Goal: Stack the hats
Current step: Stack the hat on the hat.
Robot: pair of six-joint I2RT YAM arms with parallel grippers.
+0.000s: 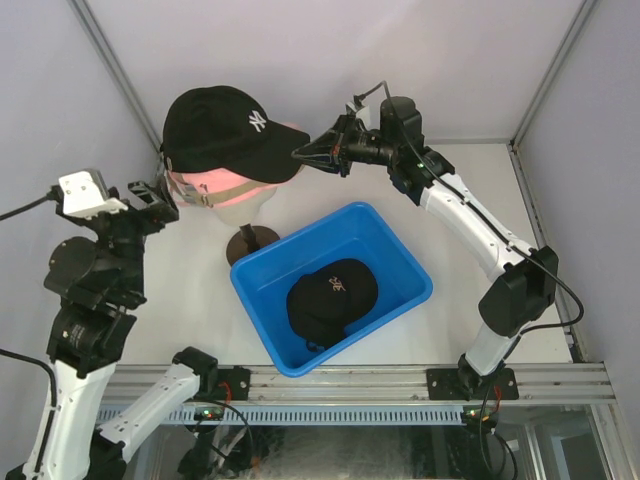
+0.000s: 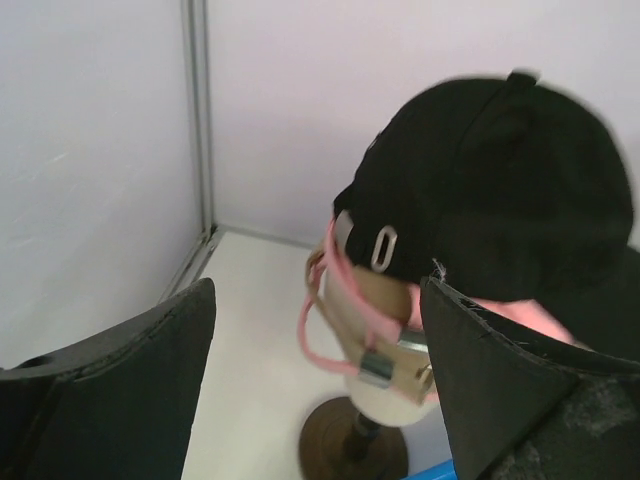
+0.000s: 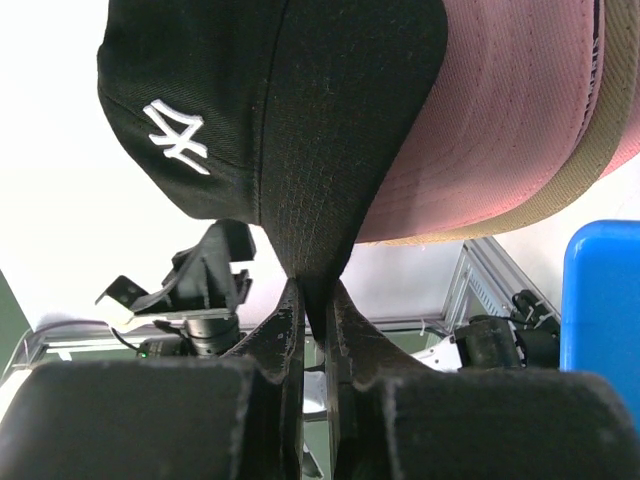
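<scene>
Right wrist: jaws pinch NY cap (image 3: 280,120) brim.

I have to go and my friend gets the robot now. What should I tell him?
Left gripper: open, holding nothing, at the back of the stack.
Right gripper: shut on the NY cap brim.
Hats: tan cap, pink cap and NY cap are on the head, NY on top. The black cap lies in the bin.
Done: three stacked.
Left: release the brim and add the black cap.
</scene>
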